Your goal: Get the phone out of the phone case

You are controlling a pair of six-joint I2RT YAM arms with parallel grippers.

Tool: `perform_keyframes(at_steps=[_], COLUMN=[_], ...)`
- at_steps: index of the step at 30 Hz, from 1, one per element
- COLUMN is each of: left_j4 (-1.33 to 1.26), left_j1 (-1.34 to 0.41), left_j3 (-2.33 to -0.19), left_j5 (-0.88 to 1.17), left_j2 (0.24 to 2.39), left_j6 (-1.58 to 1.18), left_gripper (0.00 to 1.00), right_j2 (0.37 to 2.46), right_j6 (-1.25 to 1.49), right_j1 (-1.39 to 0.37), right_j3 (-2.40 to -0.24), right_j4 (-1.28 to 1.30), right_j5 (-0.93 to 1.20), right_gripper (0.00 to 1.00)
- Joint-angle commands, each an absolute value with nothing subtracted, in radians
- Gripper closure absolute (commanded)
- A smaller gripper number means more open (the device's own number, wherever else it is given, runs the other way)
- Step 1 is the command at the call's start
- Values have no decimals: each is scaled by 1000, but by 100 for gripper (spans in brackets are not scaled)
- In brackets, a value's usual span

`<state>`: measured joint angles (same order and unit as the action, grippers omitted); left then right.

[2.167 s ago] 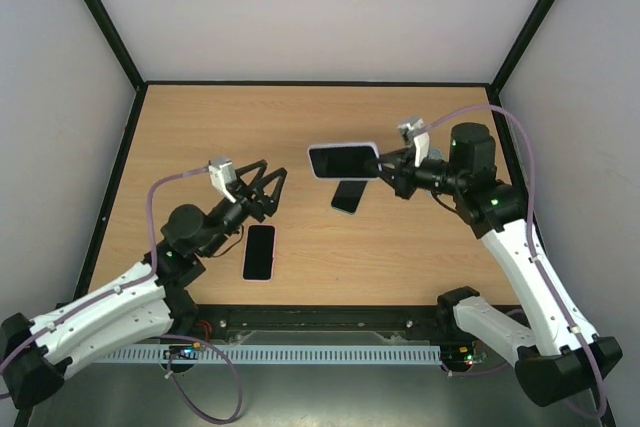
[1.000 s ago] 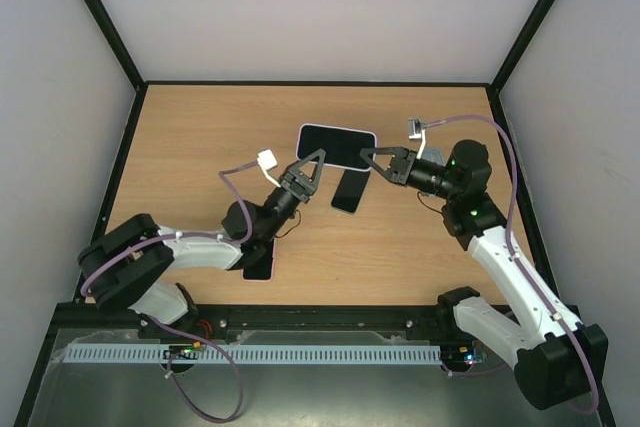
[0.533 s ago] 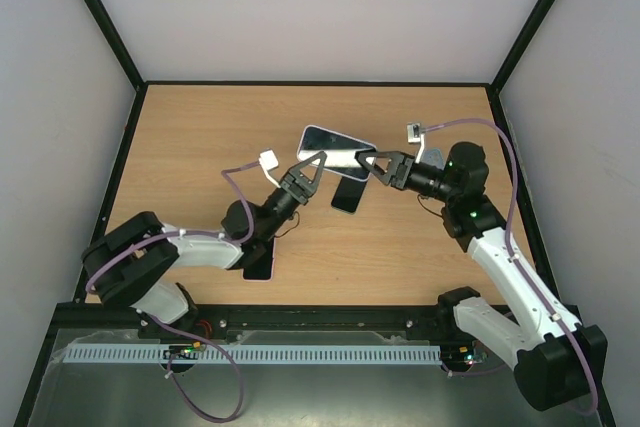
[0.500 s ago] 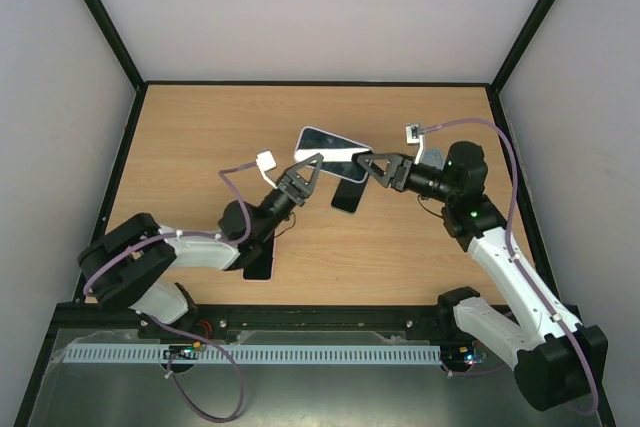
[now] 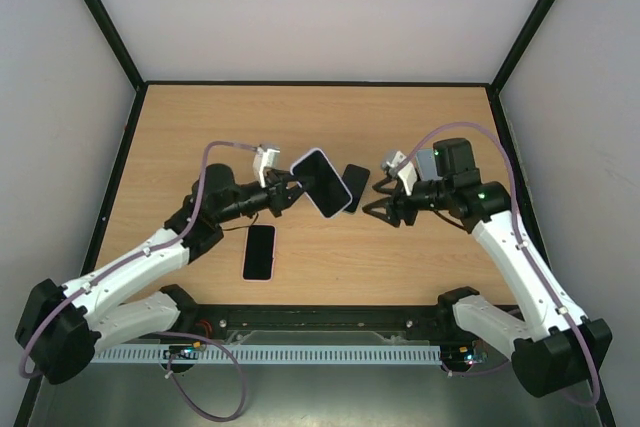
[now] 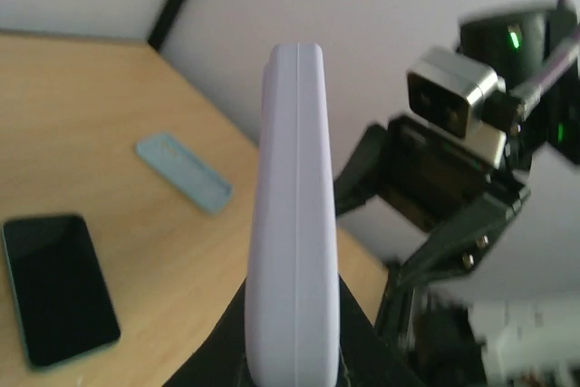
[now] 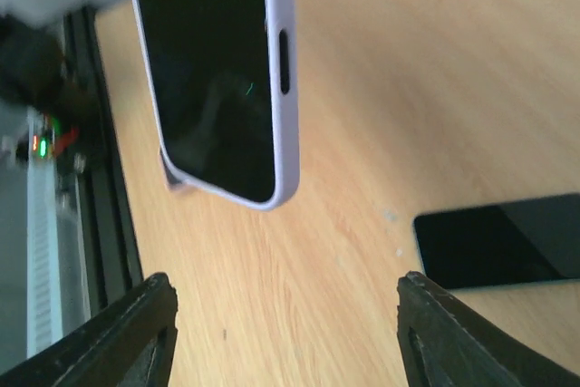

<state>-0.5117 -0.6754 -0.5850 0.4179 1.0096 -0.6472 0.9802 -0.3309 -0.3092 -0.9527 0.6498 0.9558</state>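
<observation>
A phone (image 5: 322, 185) with a dark screen sits in a pale lilac phone case (image 5: 304, 160) and is held up off the table, tilted. My left gripper (image 5: 288, 193) is shut on the case's left end. In the left wrist view the case (image 6: 294, 224) stands edge-on between the fingers. My right gripper (image 5: 378, 209) hangs open just right of the phone, touching nothing. The right wrist view shows the phone's screen (image 7: 213, 70) and the case rim (image 7: 285, 115) above and ahead of the open right gripper (image 7: 290, 314).
A black phone (image 5: 354, 185) lies on the table behind the held one, with its end (image 7: 503, 246) also in the right wrist view. A phone in a pink case (image 5: 259, 252) lies near the front. A teal-edged phone (image 6: 59, 287) and a light blue case (image 6: 184, 183) lie on the wood.
The right gripper has let go of the cased phone, opened and moved lower. The left arm now holds the phone alone and has turned it, moving it slightly lower.
</observation>
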Motion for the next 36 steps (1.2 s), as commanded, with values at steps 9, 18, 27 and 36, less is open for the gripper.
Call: perform_keyframes(at_steps=[9,18,27,36], left_j4=[-4,-99,-89,-250], left_j1=[-666,-714,-776,-777], left_j3=[-815,-871,-911,-793], left_j5=[914,962,929,765], left_j2=[1074,1132,1166,1104], left_j6=[-306,-344,-320,-448], left_gripper=[96,97,97,63], right_j2=[1063,959,981,955], right_j6=[-796,-68,17,266], right_j1=[-382,-459,-459,-450], right_j3=[-1001,-849,-877,-858], right_j4=[1066,438,416,216], right_j5=[1192,1185,1321,1339], right_gripper=[40,48,90,98])
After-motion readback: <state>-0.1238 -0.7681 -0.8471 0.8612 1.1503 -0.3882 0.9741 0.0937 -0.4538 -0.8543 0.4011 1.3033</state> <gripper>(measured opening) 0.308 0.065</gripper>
